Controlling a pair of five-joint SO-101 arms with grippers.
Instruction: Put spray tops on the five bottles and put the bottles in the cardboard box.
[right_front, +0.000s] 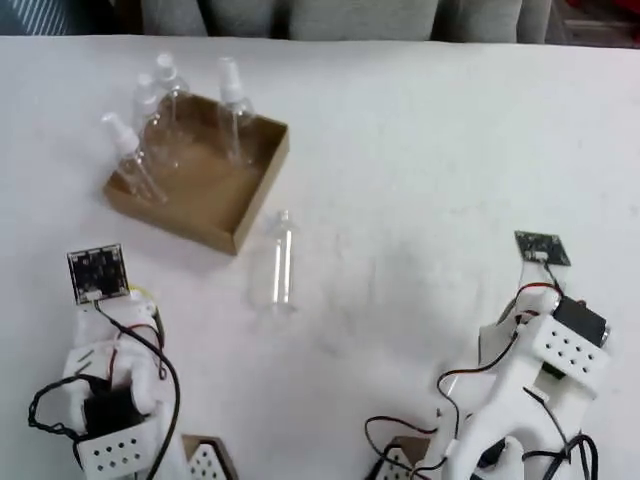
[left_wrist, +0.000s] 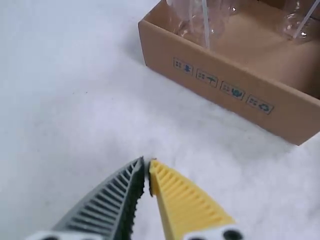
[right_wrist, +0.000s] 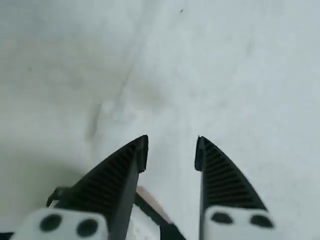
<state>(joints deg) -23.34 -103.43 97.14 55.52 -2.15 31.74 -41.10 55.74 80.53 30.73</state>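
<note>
A white cloth-covered table is filling the high view, its fabric showing faint creases. A grey upholstered seat is running along behind its far edge.

A shallow brown cardboard box is sitting on the far left part of the table, turned at an angle. Four clear plastic bottles with white spray tops are standing upright inside it, grouped toward its far side. A fifth clear plastic bottle is lying on the cloth just beside the box's near right corner, its neck pointing away from the arms. Whether it is carrying a top I cannot tell.

The left arm is resting at the near left edge and the right arm at the near right, both well apart from the lying bottle.

The left wrist view is bringing out detail of the box wall: a row of small blue printed symbols, with the bottle bases and their thin dip tubes rising behind it. Here the left gripper is hanging over bare cloth near the box, its grey and yellow fingers pressed together at the tips.

The right wrist view is looking onto wrinkled cloth, where the right gripper is holding its two black ribbed fingers spread apart with nothing between them.
</note>
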